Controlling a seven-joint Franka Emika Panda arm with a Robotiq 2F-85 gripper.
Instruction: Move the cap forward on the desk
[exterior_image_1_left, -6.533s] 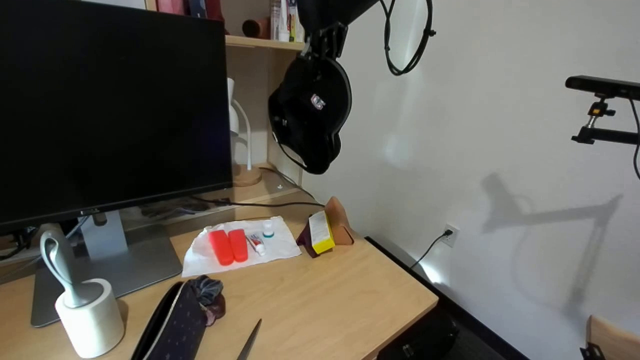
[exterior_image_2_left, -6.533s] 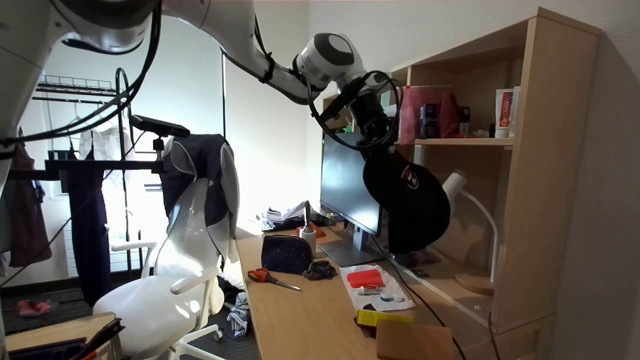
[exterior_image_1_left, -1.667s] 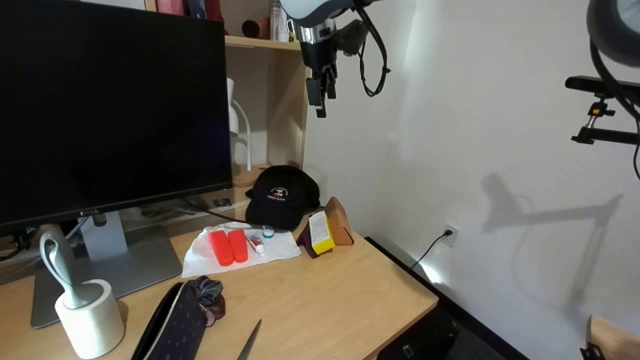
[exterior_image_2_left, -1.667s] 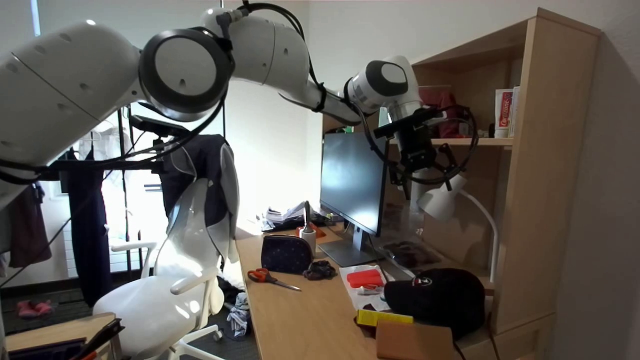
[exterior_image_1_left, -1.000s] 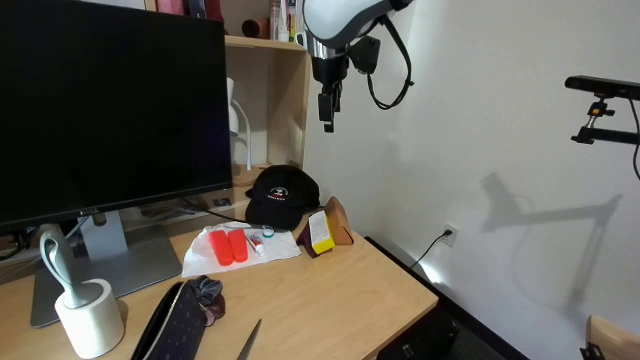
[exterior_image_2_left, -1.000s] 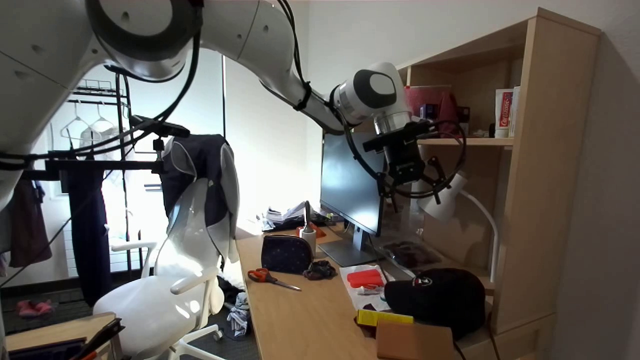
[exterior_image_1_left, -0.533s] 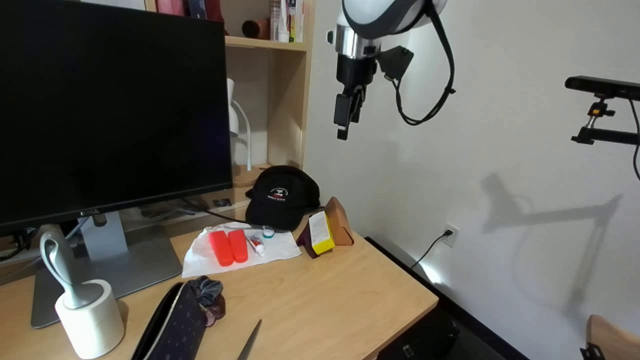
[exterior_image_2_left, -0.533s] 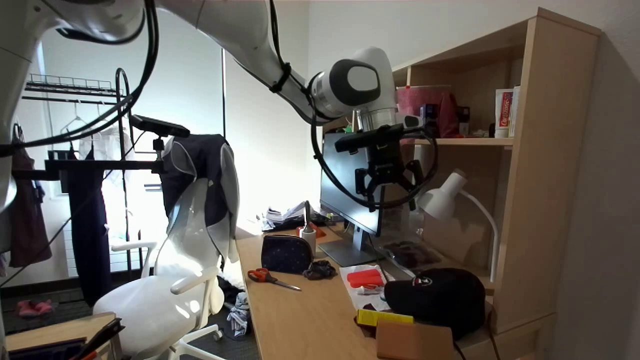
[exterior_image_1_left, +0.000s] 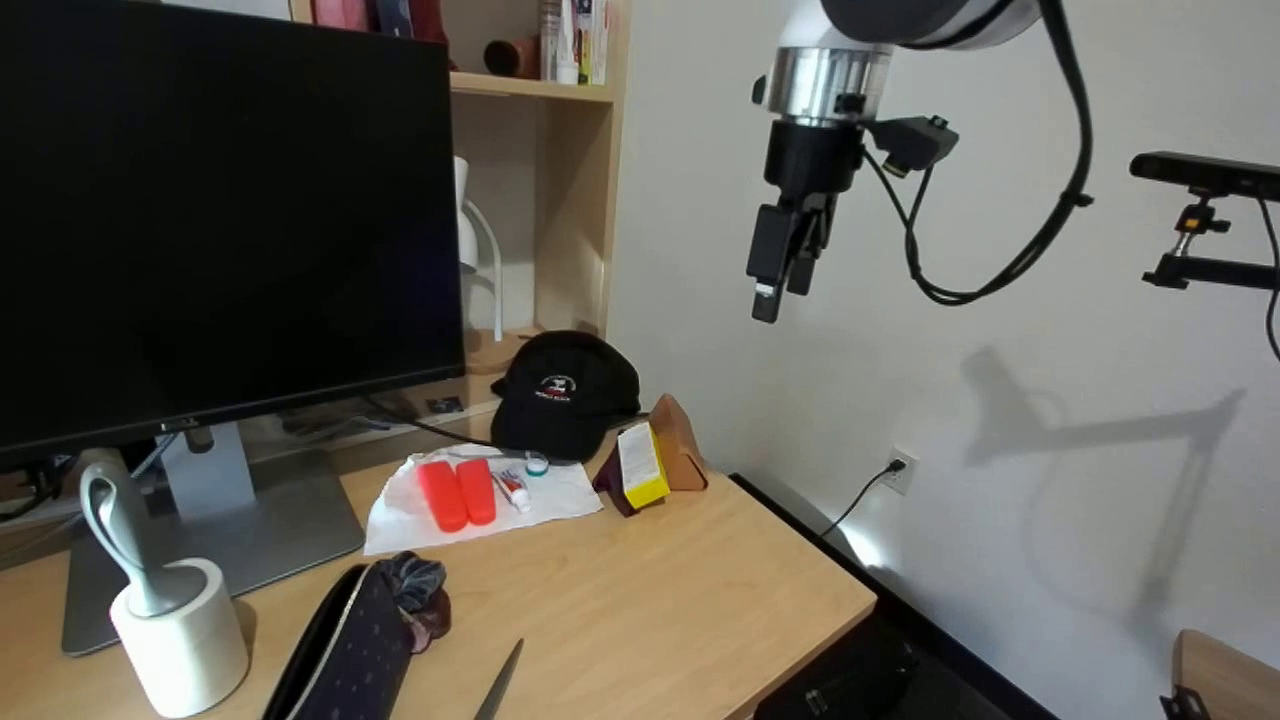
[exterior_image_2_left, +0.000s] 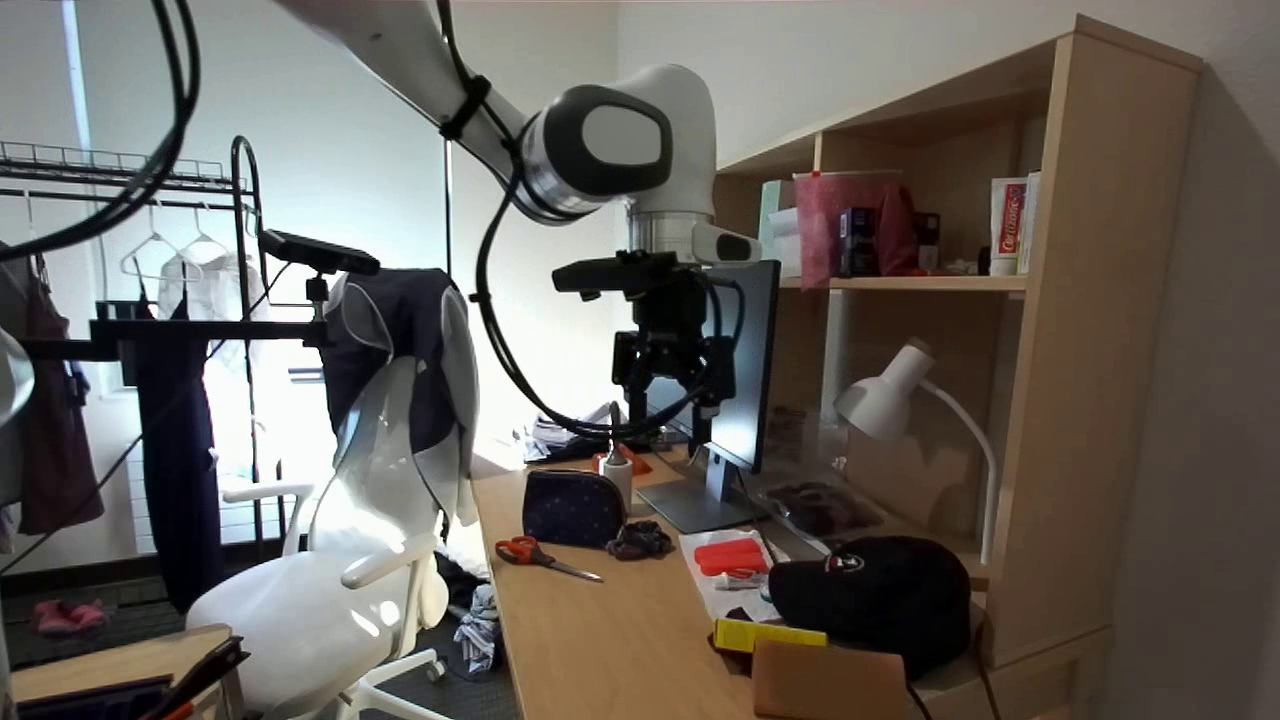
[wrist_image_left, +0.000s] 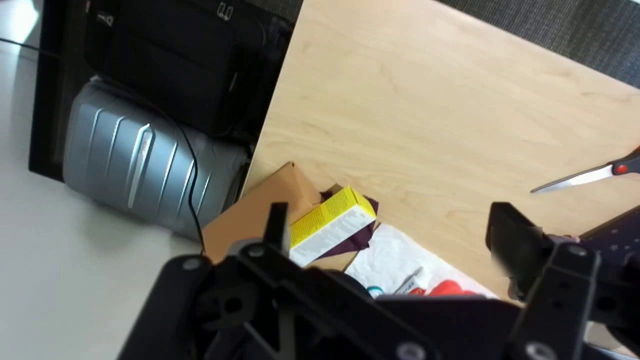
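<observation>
The black cap rests at the back corner of the desk, its brim beside a white paper sheet. In an exterior view the cap lies partly behind a brown box. My gripper hangs in the air well above the desk, apart from the cap. In an exterior view the gripper is in front of the monitor. The wrist view has the gripper open, with wide-spread fingers and nothing held. There, a dark rounded edge low behind the gripper may be the cap; I cannot tell.
A yellow box and a brown box stand beside the cap. The sheet holds red cases and a small tube. Scissors, a dark pouch, a monitor and a lamp are around. The desk's edge is near.
Several seconds ago the cap hung from my gripper; now it lies on the desk, released. Over the last second the gripper has drawn away from it, while the cap has stayed put.
</observation>
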